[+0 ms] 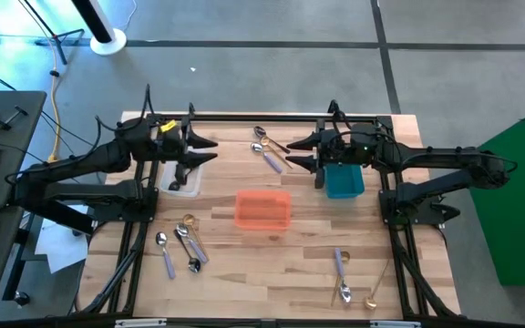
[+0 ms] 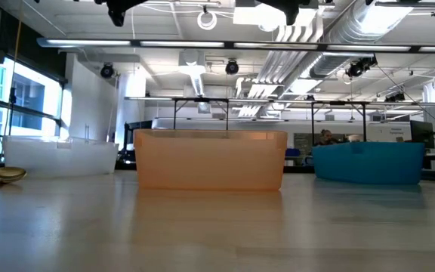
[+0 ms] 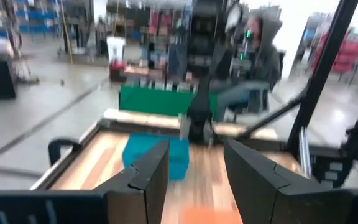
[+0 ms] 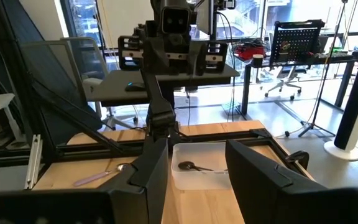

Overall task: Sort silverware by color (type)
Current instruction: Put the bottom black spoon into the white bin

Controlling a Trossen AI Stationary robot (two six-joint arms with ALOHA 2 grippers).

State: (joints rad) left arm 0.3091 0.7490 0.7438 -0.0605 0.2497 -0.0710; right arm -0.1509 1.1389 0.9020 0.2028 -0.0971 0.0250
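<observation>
My left gripper point(image 1: 210, 150) hangs above the clear bin point(image 1: 182, 175), fingers apart and empty. My right gripper point(image 1: 292, 152) hangs beside the teal bin point(image 1: 343, 180), fingers likewise apart, holding nothing. Spoons point(image 1: 180, 244) lie scattered on the table point(image 1: 272, 260): near left, near right, far centre; one black spoon point(image 4: 194, 166) sits in the clear bin. I judge them light, rigid, slick; take each mid-handle, across its width.

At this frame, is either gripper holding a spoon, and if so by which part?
Nothing is held. The left gripper and right gripper both stand open and empty above the table's far side.
</observation>
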